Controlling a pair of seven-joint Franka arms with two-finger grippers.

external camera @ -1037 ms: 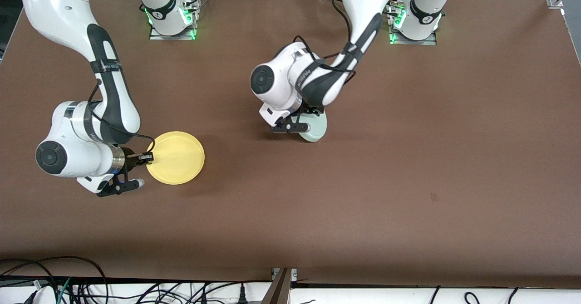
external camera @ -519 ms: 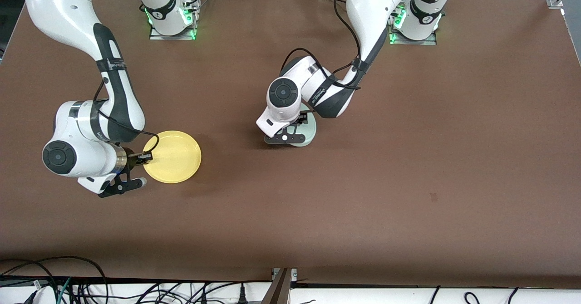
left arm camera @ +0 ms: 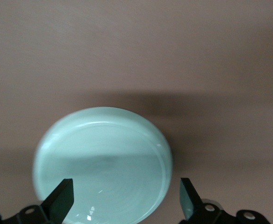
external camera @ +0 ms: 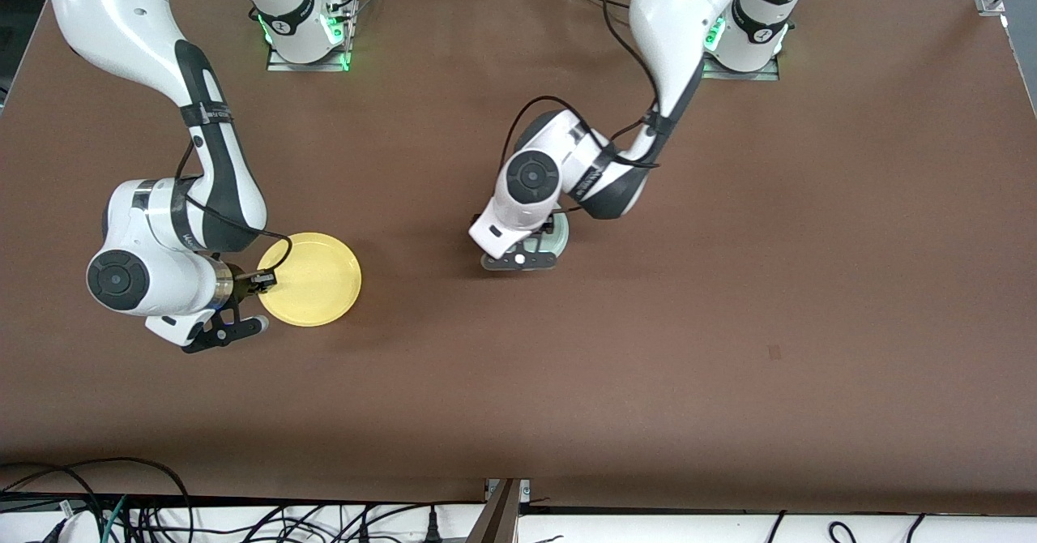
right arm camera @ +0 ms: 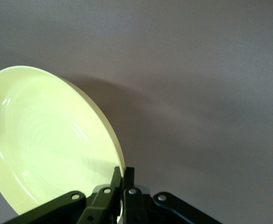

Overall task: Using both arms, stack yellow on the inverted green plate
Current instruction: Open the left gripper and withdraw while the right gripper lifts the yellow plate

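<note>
Front view: the brown bench is seen from above. The yellow plate, round, shallow and bright, with a raised rim and its hollow facing up, is located toward the right arm's end of the bench. Its rim at the 9 o'clock position is clamped by the right pincer, whose fingers are closed on it. The green plate, pale mint, is located near the middle of the bench, well apart from the yellow plate and largely covered by the left arm's wrist. The left pincer is positioned over it.

Left wrist view: the green plate is shown as a smooth, glossy, round disc resting on the bench. The left pincer is spread wide, one finger at each side of the plate, and nothing is gripped.

Right wrist view: the yellow plate is shown tilted, its concave inner face with faint concentric rings visible. Its rim is pinched between the closed fingers of the right pincer.
</note>
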